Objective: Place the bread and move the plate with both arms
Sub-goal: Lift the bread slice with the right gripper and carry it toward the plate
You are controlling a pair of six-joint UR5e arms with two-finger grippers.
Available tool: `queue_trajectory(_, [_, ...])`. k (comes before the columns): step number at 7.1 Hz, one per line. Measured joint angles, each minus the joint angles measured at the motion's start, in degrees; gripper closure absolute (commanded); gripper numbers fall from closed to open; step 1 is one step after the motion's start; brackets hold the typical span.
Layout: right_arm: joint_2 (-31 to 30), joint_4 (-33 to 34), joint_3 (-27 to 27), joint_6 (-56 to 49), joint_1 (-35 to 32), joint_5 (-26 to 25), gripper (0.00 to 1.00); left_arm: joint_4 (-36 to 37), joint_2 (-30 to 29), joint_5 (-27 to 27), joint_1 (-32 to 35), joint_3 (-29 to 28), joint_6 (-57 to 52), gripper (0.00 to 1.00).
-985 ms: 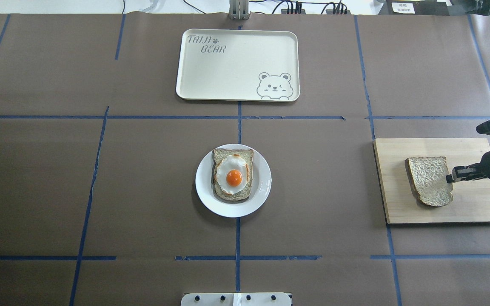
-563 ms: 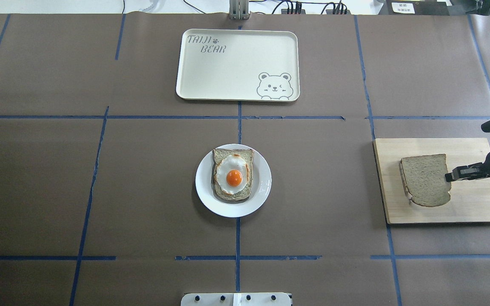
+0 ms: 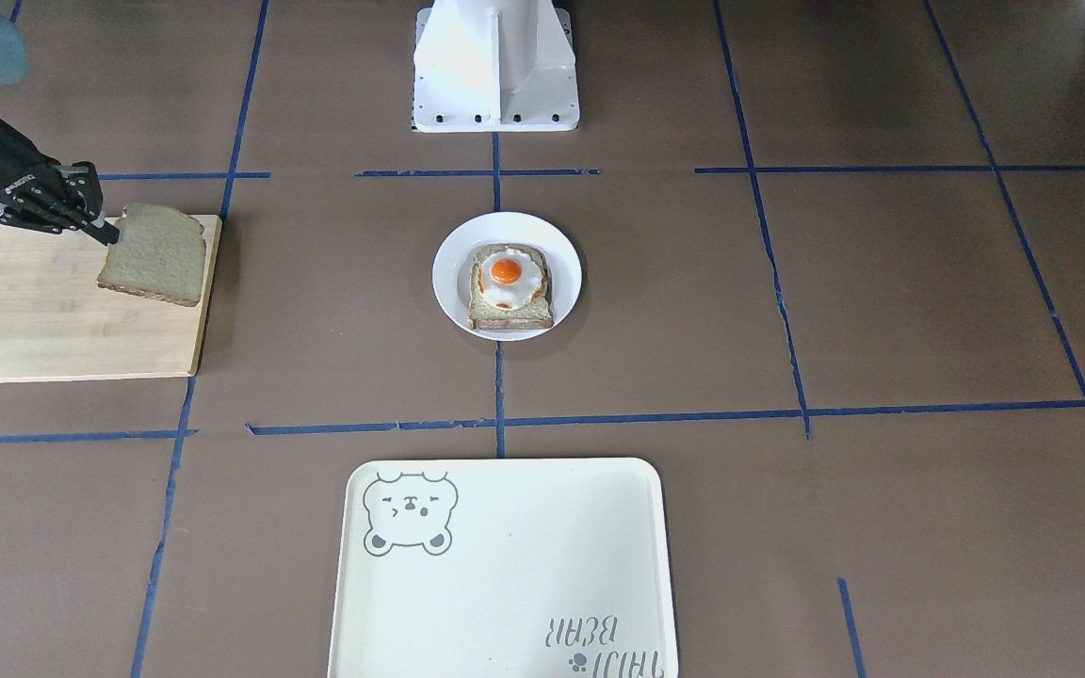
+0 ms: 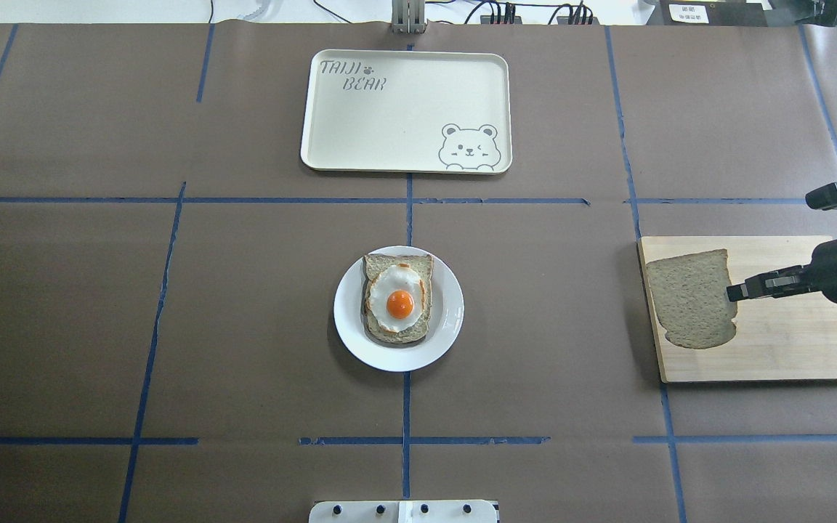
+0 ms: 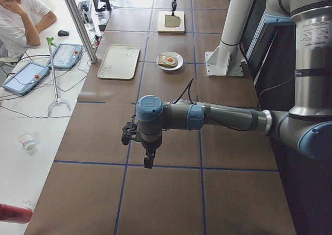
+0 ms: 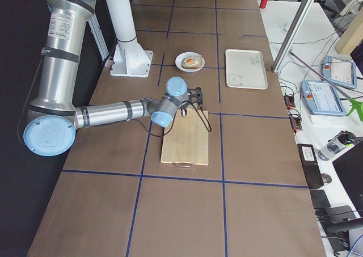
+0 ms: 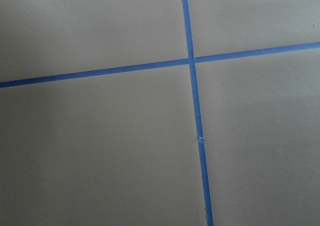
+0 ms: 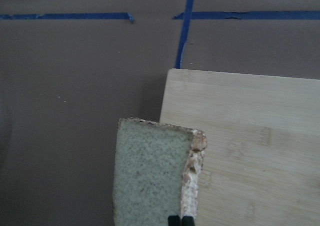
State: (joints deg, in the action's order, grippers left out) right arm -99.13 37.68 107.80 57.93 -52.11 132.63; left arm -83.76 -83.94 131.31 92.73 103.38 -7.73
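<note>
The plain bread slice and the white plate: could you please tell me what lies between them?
Nothing stands there: the overhead view shows only the wooden board's edge and bare brown table paper between the bread and the plate.

Brown bread (image 4: 691, 299) hangs in the right tool (image 4: 731, 292); white plate (image 4: 349, 323) sits well apart.

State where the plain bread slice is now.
Overhead view: the bread is far right, gripped by the right tool over the board's left end, right of the plate.
</note>
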Motion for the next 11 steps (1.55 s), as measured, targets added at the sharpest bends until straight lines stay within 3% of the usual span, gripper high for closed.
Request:
queue_trajectory(3, [12.8,0.9,0.2,11.1,6.2,0.4,1.00,0.0,0.0,0.1,0.0,0.2,0.0,0.00])
queue_trajectory(6, [26.4,1.8,-5.0,22.2,15.8,-7.7,1.00,0.0,-0.1,1.1,0.1,0.2,0.1,0.00])
queue_trajectory(11, [36.8,1.2,-14.3,25.5,20.5,-16.9,1.00,0.0,-0.1,1.2,0.0,0.2,0.1,0.00])
